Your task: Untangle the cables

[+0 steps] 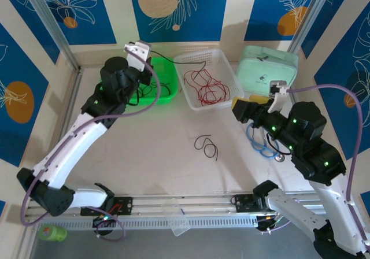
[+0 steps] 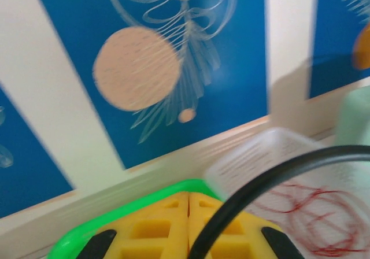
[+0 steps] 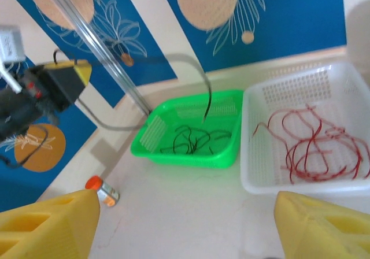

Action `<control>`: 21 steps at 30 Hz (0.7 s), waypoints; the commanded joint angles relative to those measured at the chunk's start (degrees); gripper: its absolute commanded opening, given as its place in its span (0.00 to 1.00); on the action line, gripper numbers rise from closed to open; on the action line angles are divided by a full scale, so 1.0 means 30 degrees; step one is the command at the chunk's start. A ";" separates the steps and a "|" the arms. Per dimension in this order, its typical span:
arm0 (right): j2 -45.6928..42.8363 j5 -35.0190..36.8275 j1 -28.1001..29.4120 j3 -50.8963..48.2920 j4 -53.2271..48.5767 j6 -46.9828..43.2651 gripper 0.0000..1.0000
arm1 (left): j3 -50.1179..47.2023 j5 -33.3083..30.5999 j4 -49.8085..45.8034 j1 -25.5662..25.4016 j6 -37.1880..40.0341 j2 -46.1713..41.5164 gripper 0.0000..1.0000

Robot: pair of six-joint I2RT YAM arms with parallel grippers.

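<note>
Here, left fingers (image 2: 150, 230) tight on a black cable (image 3: 207, 106) over the green basket (image 3: 185, 158), right fingers (image 3: 46, 224) wide apart.

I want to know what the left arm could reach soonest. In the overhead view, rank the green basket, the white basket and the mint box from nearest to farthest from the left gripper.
1. Green basket: beneath the left gripper, at the far left.
2. White basket: beside the green one, mid-table at the far edge.
3. Mint box: farthest, at the far right.
</note>
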 commanded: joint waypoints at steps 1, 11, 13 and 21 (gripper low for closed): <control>-0.0343 -0.1461 -0.0077 -0.1328 -0.0604 0.1305 0.79 | 0.0671 -0.2208 -0.0625 0.1786 0.1847 0.1622 0.00; -0.1468 -0.3415 0.0118 -0.6888 0.0048 0.4583 0.79 | 0.1682 -0.1883 0.2500 0.5450 0.2971 0.6998 0.00; -0.1421 -0.3341 0.0312 -0.8006 0.0510 0.5132 0.79 | 0.1736 -0.2151 0.3224 0.5744 0.3300 0.8227 0.00; 0.1689 0.0517 0.2408 -1.2183 0.1471 0.7688 0.77 | 0.2331 -0.3069 0.4494 0.6387 0.2822 1.3082 0.00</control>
